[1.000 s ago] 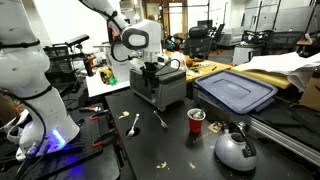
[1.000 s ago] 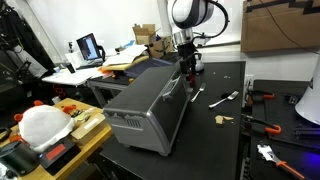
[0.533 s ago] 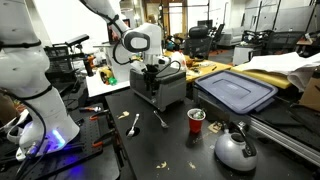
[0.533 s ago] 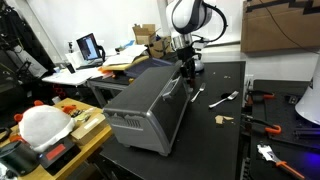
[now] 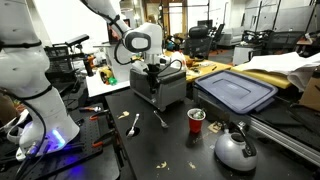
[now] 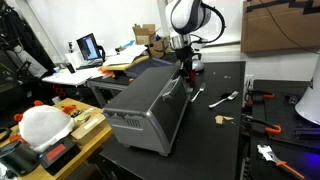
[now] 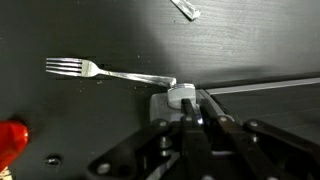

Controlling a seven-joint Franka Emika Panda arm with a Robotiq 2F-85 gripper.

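Toaster oven's turning knob is sitting right at the tips of the claw point(image 7: 196, 112) in the wrist view, a small pale knob at the end of the toaster point(image 6: 145, 105). The claw is standing clenched, its fingers drawn almost together. We are seeing them touching the knob, but we cannot tell whether they are pinching it or only resting against it.

We are judging the step in hand to be taking hold of, or bearing on, that knob. Any further move is calling for a twist of the knob about its axis, with the fingertips staying square on the knob so that they are not sliding off its side.

Just beyond the knob a fork point(image 7: 105, 71) is lying flat on the dark bench point(image 5: 170, 150), tines pointing away from the toaster and apart from the claw.

Further out, in an exterior view, a red cup point(image 5: 196, 120) is standing upright on the bench near the toaster. A rounded grey kettle point(image 5: 234, 150) is sitting beyond it, toward the bench edge. A blue bin lid point(image 5: 237, 92) is lying on the far side of the toaster, well apart from the arm.
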